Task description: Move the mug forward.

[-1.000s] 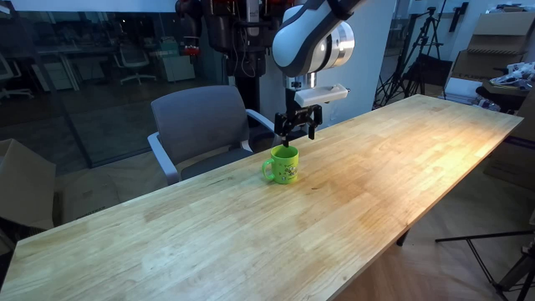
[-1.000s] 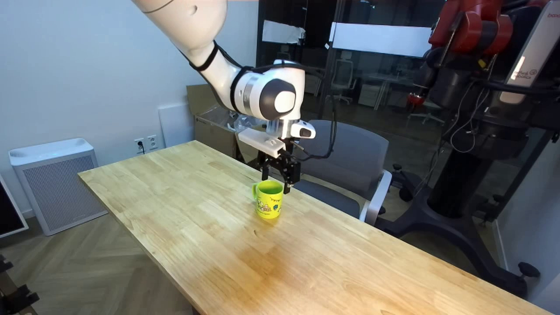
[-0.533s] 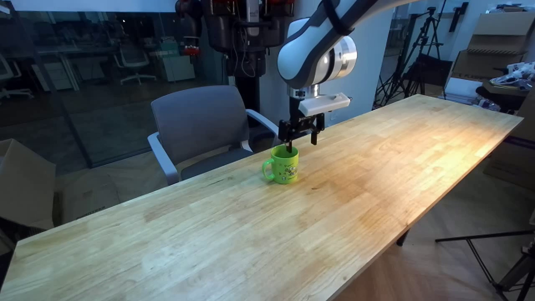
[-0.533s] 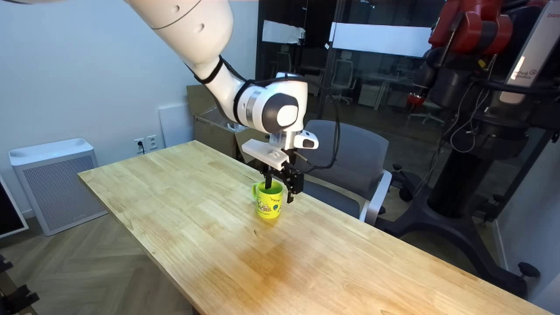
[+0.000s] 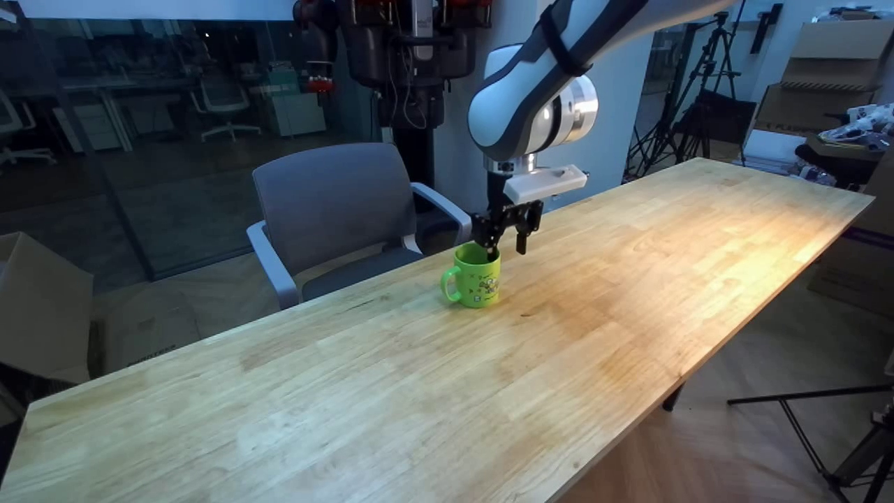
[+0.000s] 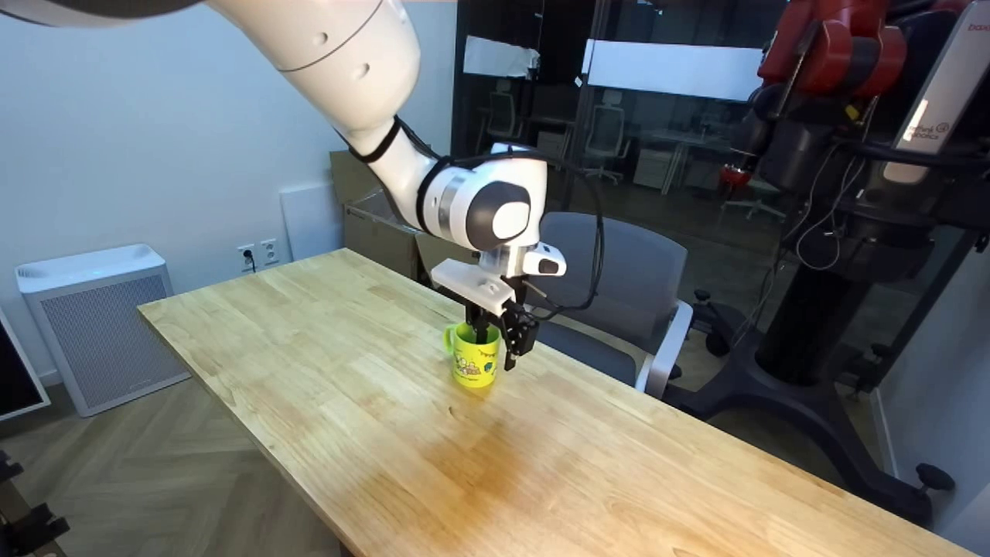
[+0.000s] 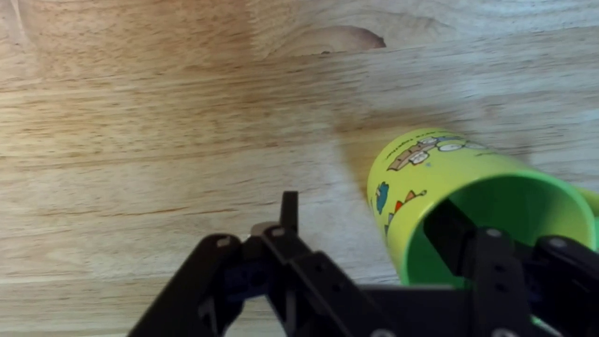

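The green mug (image 5: 477,283) stands upright on the wooden table (image 5: 349,391) near the edge by the grey chair. It also shows in an exterior view (image 6: 473,367) and, at the lower right, in the wrist view (image 7: 435,173). Its handle points left in both exterior views. My gripper (image 5: 507,251) is open and low over the mug, also seen in an exterior view (image 6: 496,353). In the wrist view my gripper (image 7: 365,208) has one finger inside the mug and the other outside, apart from the wall. The tip inside is partly hidden.
A grey chair (image 5: 339,202) stands close against the table's edge beside the mug. A dark robot (image 6: 843,209) stands behind the chair. A cardboard box (image 5: 45,307) stands on the floor at the table's end.
My gripper has moved down, and one finger has gone from above the rim into the mug. The gripper has partly closed. The mug has shifted very slightly towards the outer finger's side.
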Robot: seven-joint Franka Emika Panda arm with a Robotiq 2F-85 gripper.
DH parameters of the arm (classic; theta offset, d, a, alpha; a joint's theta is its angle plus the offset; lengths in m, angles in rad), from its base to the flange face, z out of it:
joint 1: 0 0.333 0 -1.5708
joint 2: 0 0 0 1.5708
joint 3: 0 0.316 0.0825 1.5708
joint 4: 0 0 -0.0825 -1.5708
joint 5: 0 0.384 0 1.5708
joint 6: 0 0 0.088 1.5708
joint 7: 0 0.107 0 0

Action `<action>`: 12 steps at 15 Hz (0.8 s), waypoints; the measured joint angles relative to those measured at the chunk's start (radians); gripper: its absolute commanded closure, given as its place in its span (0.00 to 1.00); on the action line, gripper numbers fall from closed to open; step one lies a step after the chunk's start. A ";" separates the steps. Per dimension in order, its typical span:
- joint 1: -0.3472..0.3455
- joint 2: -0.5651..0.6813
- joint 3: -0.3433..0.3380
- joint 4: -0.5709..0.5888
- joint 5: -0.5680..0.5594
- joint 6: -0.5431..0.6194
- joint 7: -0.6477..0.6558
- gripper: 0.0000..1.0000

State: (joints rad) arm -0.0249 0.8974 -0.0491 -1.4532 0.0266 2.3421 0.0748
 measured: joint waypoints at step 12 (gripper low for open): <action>0.002 0.001 0.022 0.005 0.000 0.001 -0.052 0.98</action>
State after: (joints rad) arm -0.0226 0.8983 -0.0267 -1.4477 0.0263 2.3430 0.0225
